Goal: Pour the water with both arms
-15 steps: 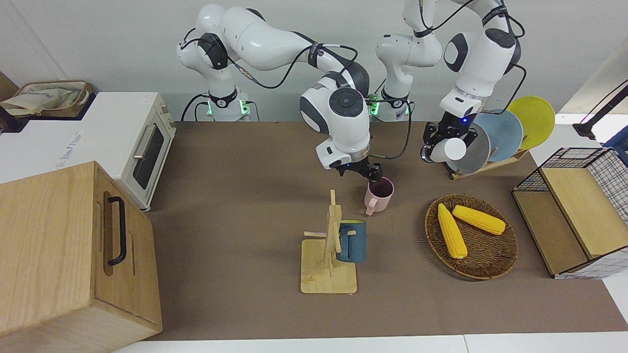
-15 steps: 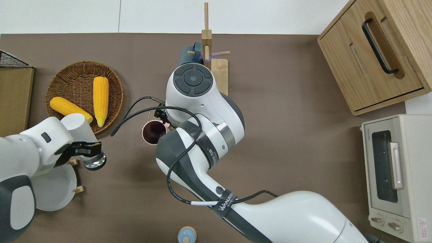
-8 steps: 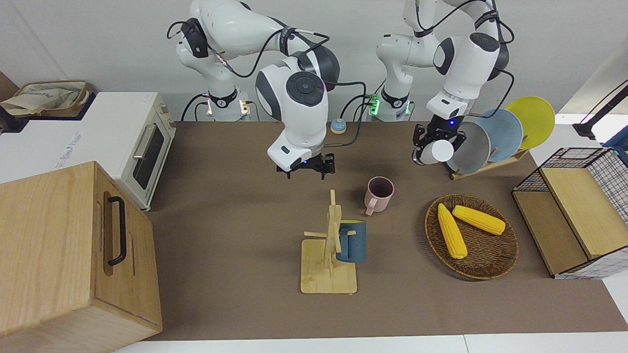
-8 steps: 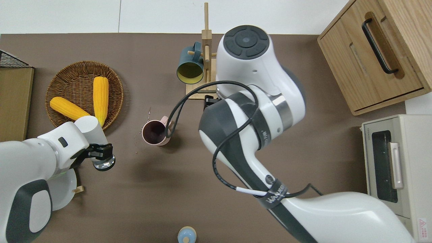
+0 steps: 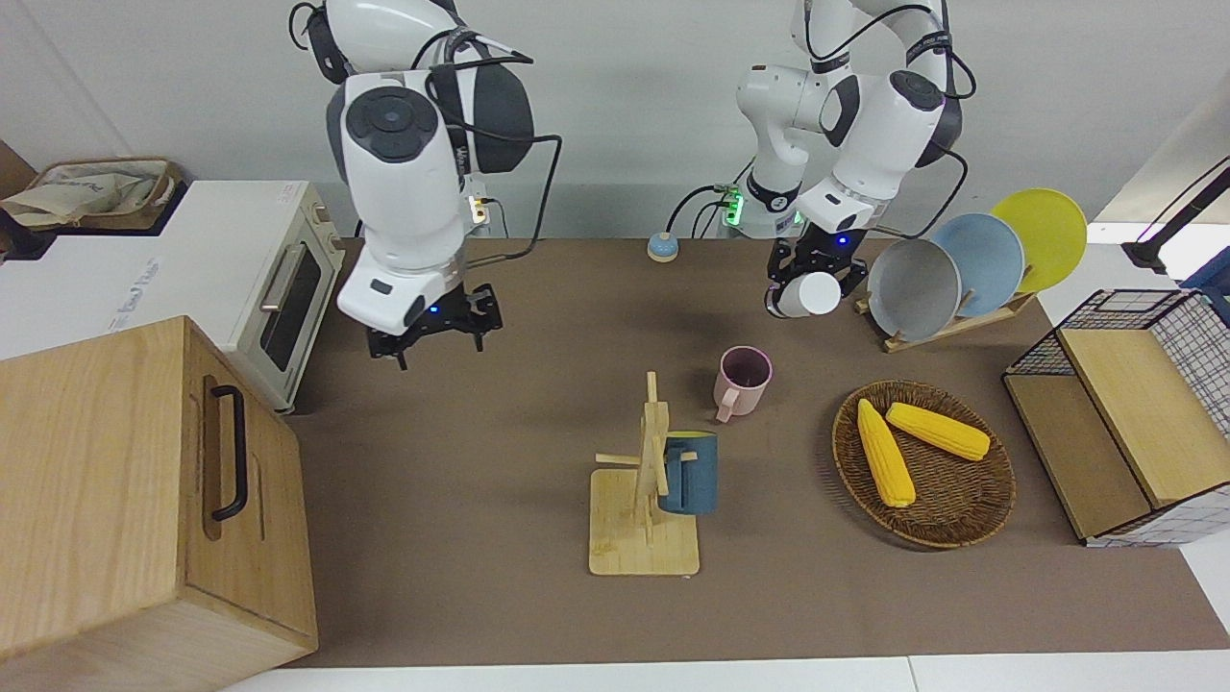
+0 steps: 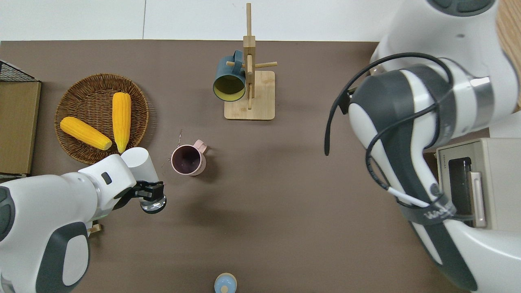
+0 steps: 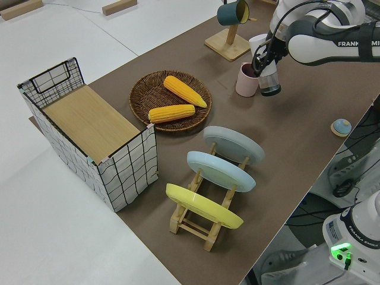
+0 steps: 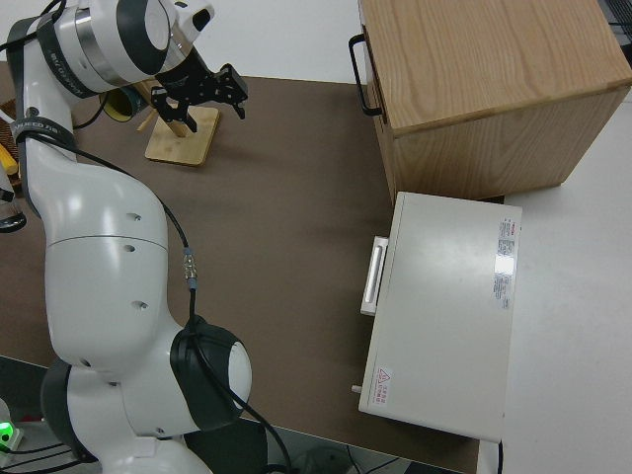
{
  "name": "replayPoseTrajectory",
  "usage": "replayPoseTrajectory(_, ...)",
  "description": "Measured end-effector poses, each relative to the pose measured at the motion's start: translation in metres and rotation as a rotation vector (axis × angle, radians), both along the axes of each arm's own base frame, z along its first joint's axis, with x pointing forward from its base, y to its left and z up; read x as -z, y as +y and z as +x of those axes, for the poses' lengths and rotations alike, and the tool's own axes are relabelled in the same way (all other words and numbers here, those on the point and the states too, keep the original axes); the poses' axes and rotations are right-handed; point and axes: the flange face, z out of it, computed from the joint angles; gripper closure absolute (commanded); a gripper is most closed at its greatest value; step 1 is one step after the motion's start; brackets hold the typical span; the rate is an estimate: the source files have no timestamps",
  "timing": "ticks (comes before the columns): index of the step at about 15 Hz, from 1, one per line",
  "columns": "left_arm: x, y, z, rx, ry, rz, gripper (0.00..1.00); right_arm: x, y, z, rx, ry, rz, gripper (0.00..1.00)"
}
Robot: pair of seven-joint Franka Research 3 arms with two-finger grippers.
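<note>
A pink mug (image 5: 742, 380) stands upright on the brown mat (image 6: 260, 203), its dark inside showing from above (image 6: 188, 160). My left gripper (image 6: 152, 199) is shut on a white cylinder with a clear lower part, held roughly upright in the air. It hangs over bare mat just beside the mug, toward the left arm's end. In the front view the cylinder's white top hides most of its clear part. My right gripper (image 5: 437, 332) is open and holds nothing, raised over the mat toward the right arm's end, close to the toaster oven (image 5: 279, 288).
A wooden mug rack (image 5: 644, 519) carries a blue mug (image 5: 690, 471). A wicker basket (image 5: 947, 519) holds two corn cobs. A plate rack (image 5: 961, 264), a wire crate (image 5: 1124, 404), a wooden cabinet (image 5: 125, 490) and a small blue knob (image 5: 660, 248) ring the mat.
My right gripper rose from the pink mug and swung away toward the toaster oven. My left gripper carried the cylinder closer to the mug.
</note>
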Motion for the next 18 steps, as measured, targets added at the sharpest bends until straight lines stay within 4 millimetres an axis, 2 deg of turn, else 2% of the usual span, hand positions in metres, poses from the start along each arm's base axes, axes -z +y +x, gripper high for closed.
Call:
replayPoseTrajectory(4, 0.003, -0.023, -0.006, 0.046, 0.007, -0.002, 1.0, -0.026, -0.071, -0.001, 0.067, -0.039, 0.002, 0.013)
replayPoseTrajectory(7, 0.011, -0.034, -0.01, 0.072, 0.022, 0.003, 1.0, -0.044, -0.115, -0.017, 0.129, -0.044, 0.027, 0.013)
replayPoseTrajectory(9, 0.02, -0.039, -0.01, 0.092, 0.037, 0.012, 1.0, -0.051, -0.137, -0.033, 0.165, -0.037, 0.058, 0.013)
replayPoseTrajectory(11, 0.031, -0.044, -0.01, 0.101, 0.058, 0.022, 1.0, -0.052, -0.146, -0.048, 0.181, -0.028, 0.069, 0.013)
replayPoseTrajectory(15, 0.054, -0.05, -0.006, 0.112, 0.094, 0.042, 1.0, -0.053, -0.143, -0.083, 0.177, -0.002, 0.066, 0.013)
replayPoseTrajectory(18, 0.064, -0.051, -0.004, 0.114, 0.111, 0.051, 1.0, -0.063, -0.144, -0.101, 0.178, -0.01, 0.065, 0.013)
